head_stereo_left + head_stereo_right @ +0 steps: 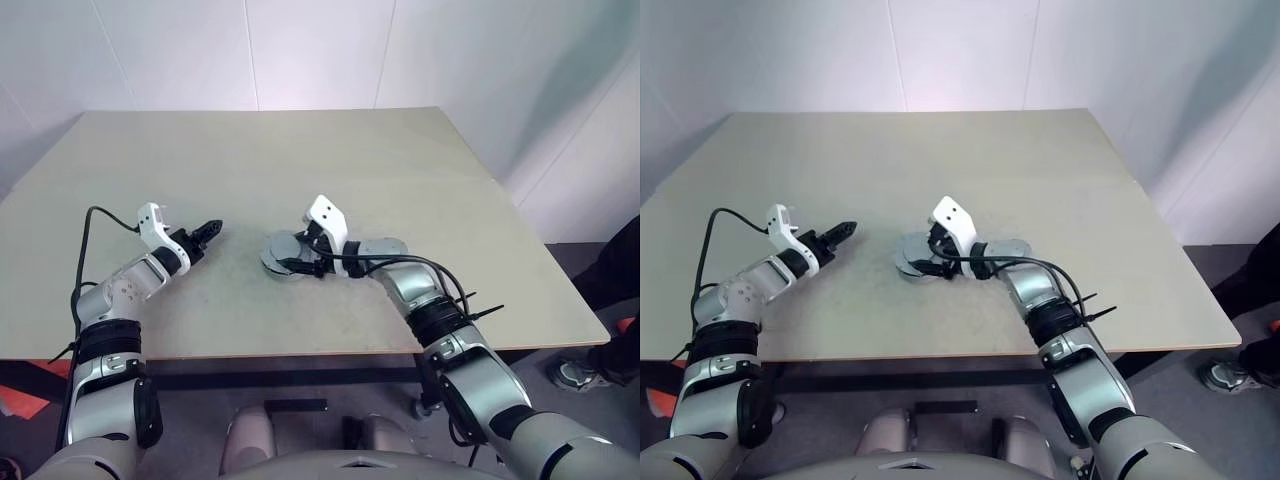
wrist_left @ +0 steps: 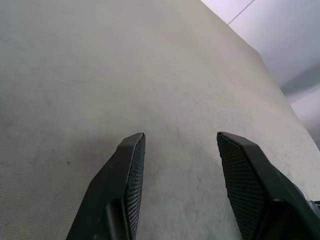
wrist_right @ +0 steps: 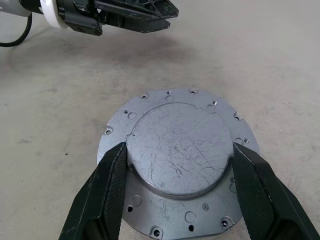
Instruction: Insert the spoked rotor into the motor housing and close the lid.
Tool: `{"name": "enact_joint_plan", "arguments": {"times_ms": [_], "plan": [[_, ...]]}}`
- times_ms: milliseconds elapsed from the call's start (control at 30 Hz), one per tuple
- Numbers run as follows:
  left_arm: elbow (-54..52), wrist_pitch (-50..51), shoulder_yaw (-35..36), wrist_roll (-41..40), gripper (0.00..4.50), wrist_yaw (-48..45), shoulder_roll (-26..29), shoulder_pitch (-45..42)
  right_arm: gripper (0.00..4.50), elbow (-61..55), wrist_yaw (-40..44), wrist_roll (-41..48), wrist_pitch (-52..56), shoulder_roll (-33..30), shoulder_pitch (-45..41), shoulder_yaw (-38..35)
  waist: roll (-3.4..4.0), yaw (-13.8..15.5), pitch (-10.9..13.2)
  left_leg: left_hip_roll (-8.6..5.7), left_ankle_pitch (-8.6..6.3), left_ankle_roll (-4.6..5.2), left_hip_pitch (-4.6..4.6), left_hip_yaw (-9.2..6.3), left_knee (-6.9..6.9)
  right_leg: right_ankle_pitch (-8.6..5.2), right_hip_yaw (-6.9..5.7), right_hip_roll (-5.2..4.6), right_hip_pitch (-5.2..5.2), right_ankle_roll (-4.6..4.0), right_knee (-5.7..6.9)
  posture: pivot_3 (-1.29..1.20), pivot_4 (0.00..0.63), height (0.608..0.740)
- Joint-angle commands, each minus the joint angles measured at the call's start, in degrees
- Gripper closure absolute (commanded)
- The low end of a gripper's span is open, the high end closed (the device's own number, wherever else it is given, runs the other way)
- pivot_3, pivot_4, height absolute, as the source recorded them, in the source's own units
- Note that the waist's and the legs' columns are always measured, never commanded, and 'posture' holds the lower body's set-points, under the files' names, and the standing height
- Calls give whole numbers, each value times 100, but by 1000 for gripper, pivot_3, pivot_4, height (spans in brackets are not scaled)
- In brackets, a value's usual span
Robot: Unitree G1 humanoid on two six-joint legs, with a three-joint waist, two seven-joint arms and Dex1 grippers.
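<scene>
Two hands share our worktop [image 1: 450, 180]: our right hand [image 3: 175, 165] straddles the lid's [image 3: 177, 145] raised centre, fingers spread just beside it, near the front edge at mid-width. Our left hand [image 2: 180, 165], spread and empty, sits well apart toward the left edge, so the right is nearer.

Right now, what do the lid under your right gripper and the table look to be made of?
The lid: looks like bare metal, matte light grey, with fine scratches across its raised centre and small holes round its flange. The right gripper has one finger at each side of that centre. The table: pale beige, matte, faintly speckled top; probably laminate or coated board, though the look leaves that open.
</scene>
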Motion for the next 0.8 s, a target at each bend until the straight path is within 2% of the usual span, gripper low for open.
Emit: {"name": "enact_joint_plan", "arguments": {"times_ms": [33, 433, 667, 800], "plan": [[-256, 20, 31, -72, 2068, -18, 41, -39, 1411, -7, -21, -66, -152, 25, -31, 9, 0, 0, 0, 0, 0, 0, 0, 0, 0, 0, 0, 0, 0, 0, 0, 0, 0, 740], [-340, 36, 63, -94, 2068, 24, 3, 10, 1411, 385, 199, -547, -443, -132, -91, 398, -1, -4, -1, 0, -1, 1, 14, 0, 0, 0, 0, 0, 13, 0, 0, 0, 0, 740], [-529, 102, 33, -137, 2068, 70, -118, 123, 1411, 656, -11, -717, -234, -85, -283, 448, 0, -8, 0, 0, -3, 4, 67, 0, -1, -3, 1, -1, 60, 3, -5, 0, 0, 740], [-622, 149, 19, -156, 2068, 102, -194, 178, 1411, 651, 61, -607, -81, -65, -387, 395, 0, -9, 0, 0, -4, 4, 101, -2, -5, -26, 3, -1, 82, 41, -5, 0, 0, 740]]}}
